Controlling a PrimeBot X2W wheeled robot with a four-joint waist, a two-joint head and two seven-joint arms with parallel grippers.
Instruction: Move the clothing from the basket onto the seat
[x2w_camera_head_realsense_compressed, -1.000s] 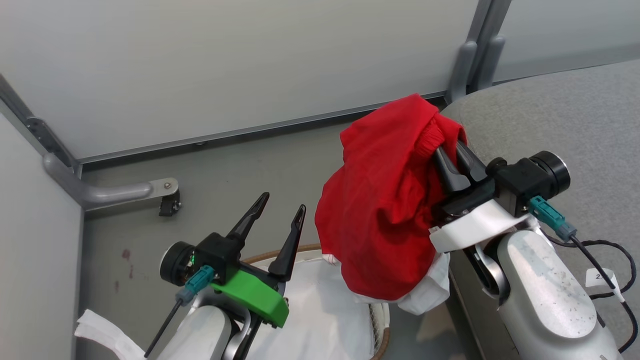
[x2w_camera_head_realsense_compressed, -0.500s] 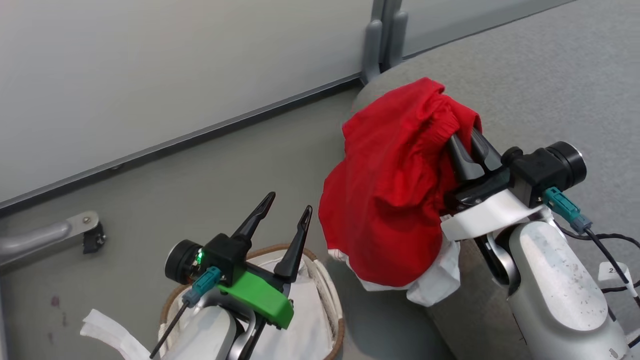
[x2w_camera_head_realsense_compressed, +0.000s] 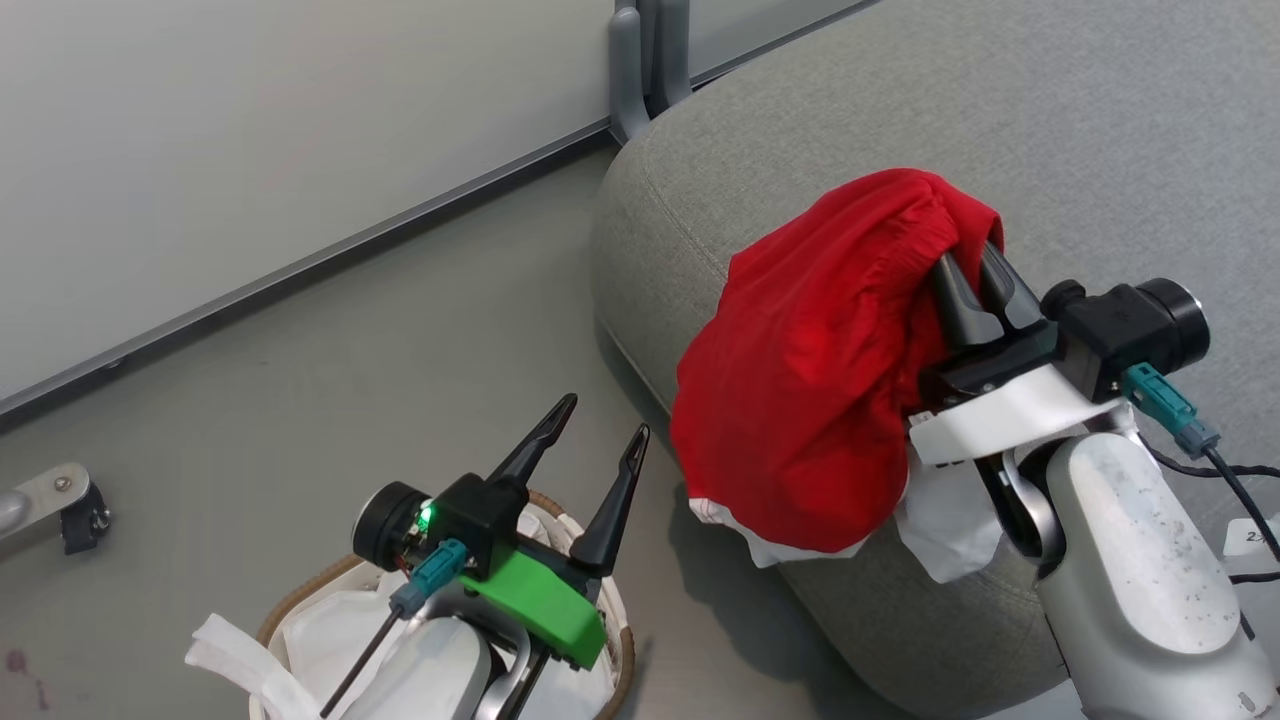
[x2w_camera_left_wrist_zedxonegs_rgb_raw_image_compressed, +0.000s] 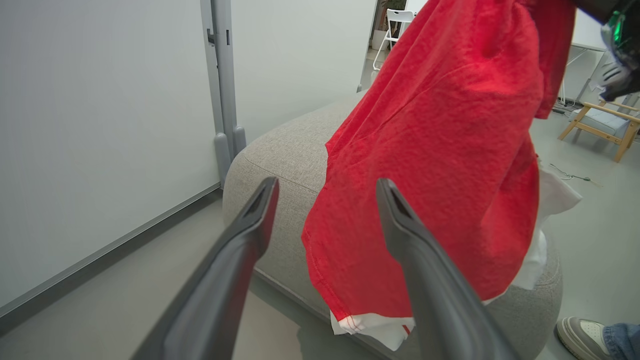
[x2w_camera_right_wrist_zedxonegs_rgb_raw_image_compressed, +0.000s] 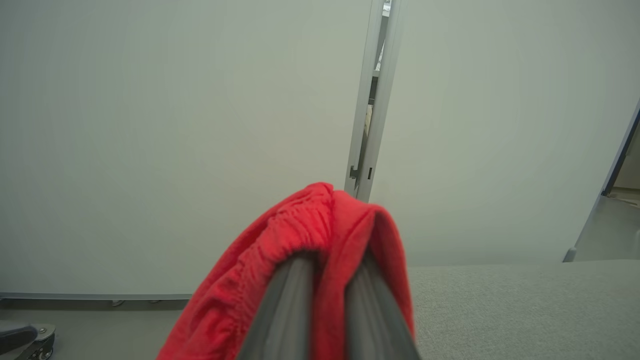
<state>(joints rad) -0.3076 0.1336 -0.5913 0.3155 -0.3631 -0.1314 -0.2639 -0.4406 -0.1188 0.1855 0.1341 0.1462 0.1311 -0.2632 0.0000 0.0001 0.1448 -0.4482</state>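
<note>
Fingers (x2w_camera_head_realsense_compressed: 955, 295) of my right gripper (x2w_camera_head_realsense_compressed: 965, 255) are pressed together, pinching a gathered fold of the clothing (x2w_camera_head_realsense_compressed: 800, 400). From the right wrist view the red cloth bunches over both tips of that gripper (x2w_camera_right_wrist_zedxonegs_rgb_raw_image_compressed: 332, 260). The garment hangs off the pinch in the air, clear of the basket (x2w_camera_head_realsense_compressed: 300, 598), over the rounded near corner of the seat (x2w_camera_head_realsense_compressed: 900, 120). Its white lower hem dangles past the corner's edge, lower than the seat top. I cannot tell whether the cloth touches the upholstery.

My left gripper (x2w_camera_head_realsense_compressed: 607, 415) is spread wide and holds nothing, poised above the basket, which stands on the floor (x2w_camera_head_realsense_compressed: 300, 400). Through the left wrist view, that gripper (x2w_camera_left_wrist_zedxonegs_rgb_raw_image_compressed: 326, 182) looks at the hanging cloth and the seat's stitched seam behind it.

A strip of bare floor separates the basket's brown rim from the seat's side. The wall panel (x2w_camera_head_realsense_compressed: 250, 120) runs along the far edge of the floor, and a grey post (x2w_camera_head_realsense_compressed: 645, 50) stands just beside the seat's far corner. Beyond the cloth, the seat top lies broad and open. A person's shoe (x2w_camera_left_wrist_zedxonegs_rgb_raw_image_compressed: 580, 332) is on the floor near the seat's other side.
</note>
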